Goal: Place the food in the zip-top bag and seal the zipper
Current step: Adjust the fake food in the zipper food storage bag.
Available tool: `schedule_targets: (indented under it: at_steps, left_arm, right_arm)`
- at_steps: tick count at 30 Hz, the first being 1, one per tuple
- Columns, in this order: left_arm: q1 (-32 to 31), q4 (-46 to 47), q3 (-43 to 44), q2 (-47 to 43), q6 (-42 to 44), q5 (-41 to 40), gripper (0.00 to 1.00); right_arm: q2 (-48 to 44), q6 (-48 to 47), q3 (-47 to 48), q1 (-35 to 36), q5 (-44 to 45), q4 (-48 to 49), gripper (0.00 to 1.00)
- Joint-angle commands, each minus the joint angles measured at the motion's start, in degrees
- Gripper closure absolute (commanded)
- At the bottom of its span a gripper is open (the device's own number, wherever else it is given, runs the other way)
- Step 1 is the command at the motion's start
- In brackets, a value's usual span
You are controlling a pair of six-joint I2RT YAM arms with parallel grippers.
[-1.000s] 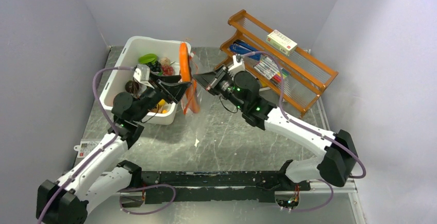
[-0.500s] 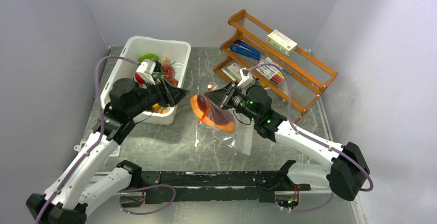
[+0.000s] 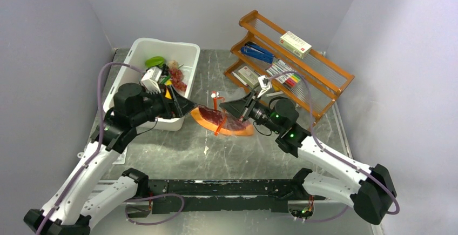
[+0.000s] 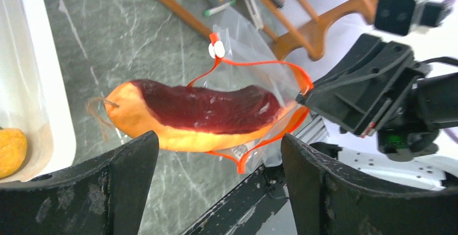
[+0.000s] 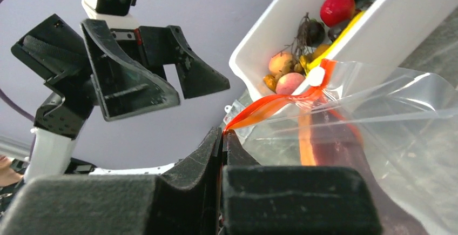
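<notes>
Slab [image 3: 221,120] and bag [image 4: 249,45] lie between white bin [image 3: 162,41] and wooden rack [image 3: 324,79].

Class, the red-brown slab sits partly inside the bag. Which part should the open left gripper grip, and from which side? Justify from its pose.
Probably the bare orange end of the slab, which pokes out of the zip-top bag toward the left gripper. Come from the bin side, fingers across its narrow width; the right gripper pins the zipper at the other side.
</notes>
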Motion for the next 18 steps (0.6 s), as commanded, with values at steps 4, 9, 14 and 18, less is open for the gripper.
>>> schedule_targets:
  at_steps: [4,9,14,18]
  left_arm:
    - [-0.29,-6.41,3.43,-2.68,-0.21,-1.15,0.17]
    - [-0.3,-8.5,2.02,-3.68,-0.5,-4.13,0.16]
    - [-0.3,-7.16,-1.73,-4.14,-1.51,-5.02,0.15]
    - [-0.3,3.59,-9.03,-6.07,-5.18,-5.7,0.15]
  right_arm:
    - [-5.07,-1.62,2.73,-0.44,-1.5,0.09,1.0]
    - [-6.67,-1.71,3.65,-0.43,-1.15,-1.75,1.0]
    - [-7.54,-0.93,4.22,-0.44,-1.68,-1.17,1.0]
    - [-7.55,0.2,3.97,-0.4,-2.31,0.43,1.0]
